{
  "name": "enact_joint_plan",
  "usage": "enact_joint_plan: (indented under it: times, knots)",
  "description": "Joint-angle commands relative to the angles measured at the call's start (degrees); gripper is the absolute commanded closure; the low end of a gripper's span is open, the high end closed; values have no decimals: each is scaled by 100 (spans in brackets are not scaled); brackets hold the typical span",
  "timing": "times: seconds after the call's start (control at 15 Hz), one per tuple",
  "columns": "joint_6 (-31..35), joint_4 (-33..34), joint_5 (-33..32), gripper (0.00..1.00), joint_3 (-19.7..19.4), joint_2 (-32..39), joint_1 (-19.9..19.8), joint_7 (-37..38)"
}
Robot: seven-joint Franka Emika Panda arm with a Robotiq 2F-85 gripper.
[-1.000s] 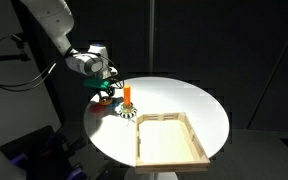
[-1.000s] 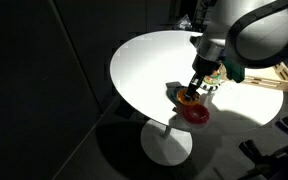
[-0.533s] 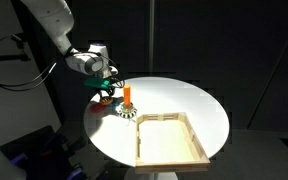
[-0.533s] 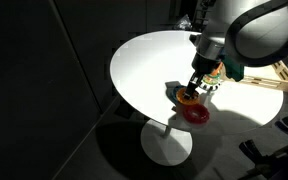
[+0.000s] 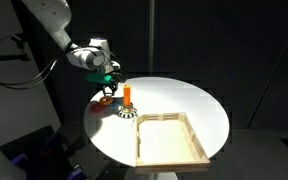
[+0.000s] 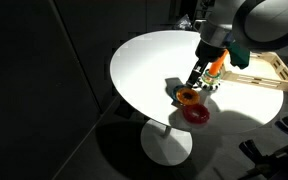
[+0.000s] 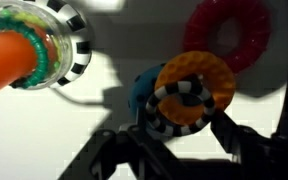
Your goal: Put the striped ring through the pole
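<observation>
In the wrist view a black-and-white striped ring [image 7: 184,105] sits between my gripper's fingers [image 7: 181,135], which close on its sides. It hangs just above an orange ring [image 7: 196,70] lying on a blue piece [image 7: 141,88]. The orange pole [image 7: 9,55] is at the upper left, with a greenish ring and a striped base [image 7: 77,45] around its foot. In both exterior views my gripper [image 5: 108,88] [image 6: 198,84] hovers a little above the table, beside the pole [image 5: 127,95] [image 6: 216,66].
A red ring [image 7: 229,35] [image 6: 195,114] lies on the round white table [image 5: 189,100] near the edge. A wooden tray [image 5: 169,140] [image 6: 266,76] stands beyond the pole. The orange ring [image 6: 189,97] lies under the gripper.
My gripper has risen a little from the stacked rings, taking the striped ring with it. The orange and red rings have stayed on the table.
</observation>
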Motion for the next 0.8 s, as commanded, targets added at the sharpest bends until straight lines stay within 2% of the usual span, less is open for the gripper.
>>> enact_joint_plan:
  times: [0.0,0.4,0.73]
  knots:
    - [-452,-49,-163,58,-97,-445,-52,187]
    - [-1019,-51,-429,58,-354,-1014,-119,360]
    - [-1068,-90,-671,58,-499,-1365,-183,583]
